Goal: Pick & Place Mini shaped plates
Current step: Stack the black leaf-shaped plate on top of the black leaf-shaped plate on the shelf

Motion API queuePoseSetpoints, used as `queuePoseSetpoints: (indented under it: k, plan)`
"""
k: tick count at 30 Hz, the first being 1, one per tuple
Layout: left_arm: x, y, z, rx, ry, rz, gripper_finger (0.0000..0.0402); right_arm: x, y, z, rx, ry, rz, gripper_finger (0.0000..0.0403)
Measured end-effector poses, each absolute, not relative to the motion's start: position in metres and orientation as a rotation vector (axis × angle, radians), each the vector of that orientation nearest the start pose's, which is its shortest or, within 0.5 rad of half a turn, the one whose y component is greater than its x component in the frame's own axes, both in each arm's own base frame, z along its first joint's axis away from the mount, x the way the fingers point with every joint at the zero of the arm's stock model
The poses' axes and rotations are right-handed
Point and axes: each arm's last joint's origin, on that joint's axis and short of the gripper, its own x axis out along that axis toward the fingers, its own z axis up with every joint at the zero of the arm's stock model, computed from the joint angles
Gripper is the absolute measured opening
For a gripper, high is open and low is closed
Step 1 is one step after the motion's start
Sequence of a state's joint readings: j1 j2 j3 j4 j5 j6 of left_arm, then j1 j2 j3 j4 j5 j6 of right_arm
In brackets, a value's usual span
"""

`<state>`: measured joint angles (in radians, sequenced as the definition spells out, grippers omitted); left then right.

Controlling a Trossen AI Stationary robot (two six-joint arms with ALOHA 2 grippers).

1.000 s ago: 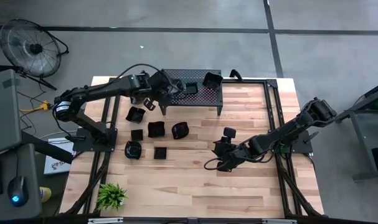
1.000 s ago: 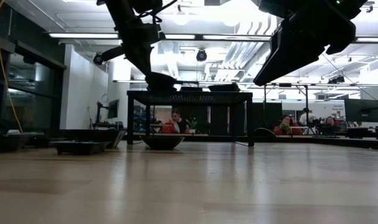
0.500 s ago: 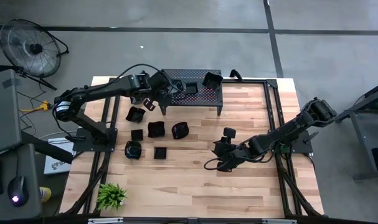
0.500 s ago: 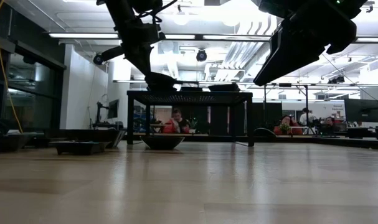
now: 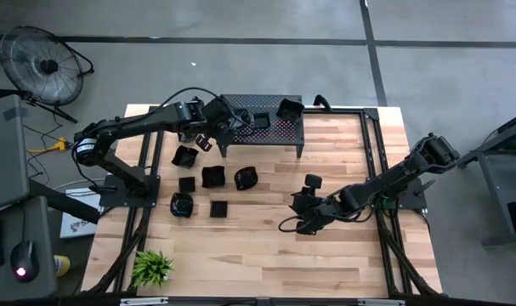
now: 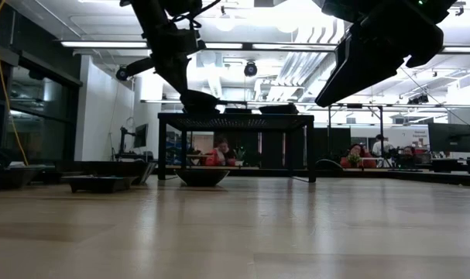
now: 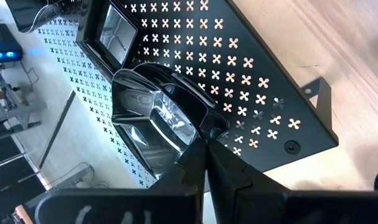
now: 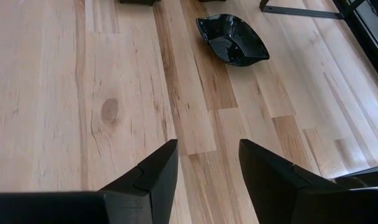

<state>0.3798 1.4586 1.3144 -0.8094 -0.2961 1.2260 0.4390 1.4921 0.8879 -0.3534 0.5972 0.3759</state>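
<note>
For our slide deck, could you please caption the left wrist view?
Left gripper, shut on a glossy black mini plate, holds it above the perforated black stand.

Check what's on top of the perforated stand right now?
On the perforated stand: a square plate and another plate at its back edge. The left gripper, jaws shut on a glossy plate, holds it over the stand's left end; contact underneath is hidden.

Black perforated metal stand (image 5: 262, 124) at table's far edge. Wooden table (image 5: 266, 246). Small green plant (image 5: 152, 267) at near left corner. Floor fan (image 5: 42, 63) beyond table, far left. Computer mouse (image 5: 19, 262) on side desk.
</note>
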Motion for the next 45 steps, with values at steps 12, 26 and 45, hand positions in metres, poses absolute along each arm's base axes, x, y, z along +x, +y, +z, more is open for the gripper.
queuePoseSetpoints:
  k: [12,26,45]
  plan:
    - [0.2724,0.1181,0.3123,1.044,1.220,-0.044,0.0090,0.2674,0.1076,0.2019,-0.124,0.784,-0.295,0.0167]
    - [0.2715,0.1189,0.3126,1.058,1.251,-0.011,0.0136,0.2674,0.1076,0.2019,-0.121,0.784,-0.294,0.0166]
    - [0.2680,0.1174,0.3151,0.999,1.244,0.025,0.0223,0.2673,0.1077,0.2018,-0.120,0.786,-0.292,0.0165]
